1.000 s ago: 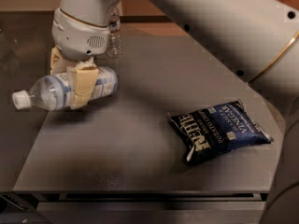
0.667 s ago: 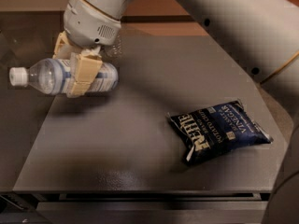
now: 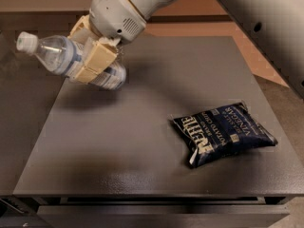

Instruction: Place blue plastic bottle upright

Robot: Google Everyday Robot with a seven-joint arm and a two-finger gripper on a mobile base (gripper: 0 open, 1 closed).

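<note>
The blue plastic bottle [image 3: 56,55] is clear with a pale blue-and-white label and a white cap. My gripper [image 3: 88,56] is shut on its middle and holds it in the air above the table's far left corner. The bottle is tilted, cap up and to the left, base down and to the right. One tan finger [image 3: 95,61] crosses the front of the label; the other lies behind the bottle. The white wrist and arm come in from the upper right.
A dark blue chip bag [image 3: 223,133] lies flat on the right part of the dark grey table [image 3: 123,141]. The table's front edge runs along the bottom, its left edge slants up to the far left corner.
The gripper has lifted the bottle higher and begun to turn it, so the cap end now points up and left instead of level.
</note>
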